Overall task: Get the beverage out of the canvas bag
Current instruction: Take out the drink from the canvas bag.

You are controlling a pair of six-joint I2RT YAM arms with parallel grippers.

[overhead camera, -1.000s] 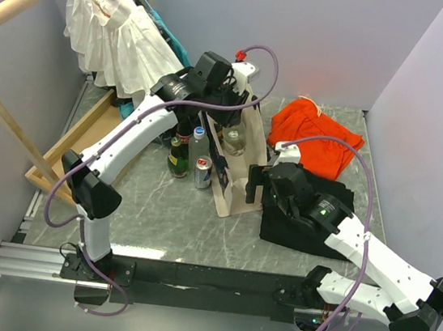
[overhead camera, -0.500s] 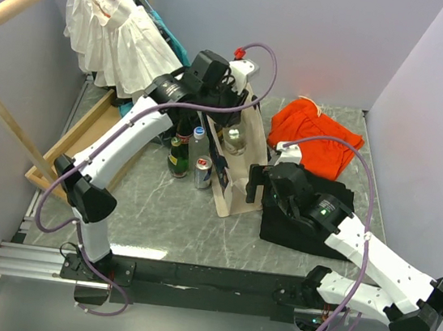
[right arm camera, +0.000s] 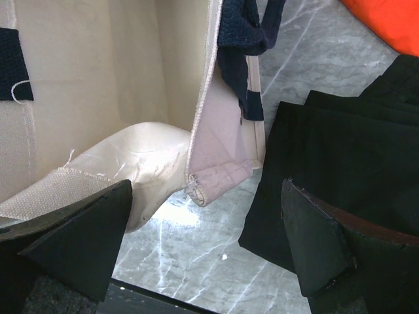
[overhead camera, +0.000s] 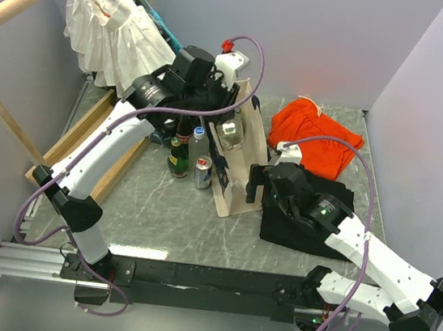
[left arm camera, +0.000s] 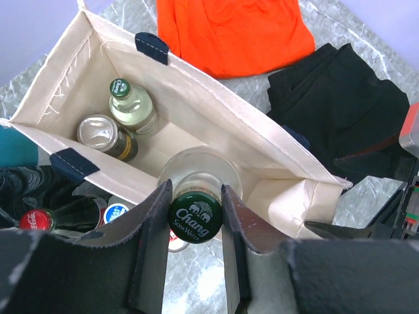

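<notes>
At the right wrist view's bottom corners, right fingers point(right arm camera: 85, 248) stand spread astride the canvas bag point(right arm camera: 98, 78). In the left wrist view, lower centre, left fingers point(left arm camera: 154, 248) pinch the glass bottle point(left arm camera: 195, 217) by its cap over the bag's mouth. It is likely heavy, slick and breakable, so the neck is the place to hold it.

Only one thing here reads clearly to me. The bottle point(left arm camera: 200, 171) clamped in my left end effector point(left arm camera: 195, 209) has a green cap point(left arm camera: 196, 224), and that cap says "Chang" in pale script under a small emblem. A finer line below looks like "Soda Water" — too small to be sure. A blue cap point(left arm camera: 116, 212) and a red cap point(left arm camera: 34, 219) at lower left carry white marks — unreadable.
</notes>
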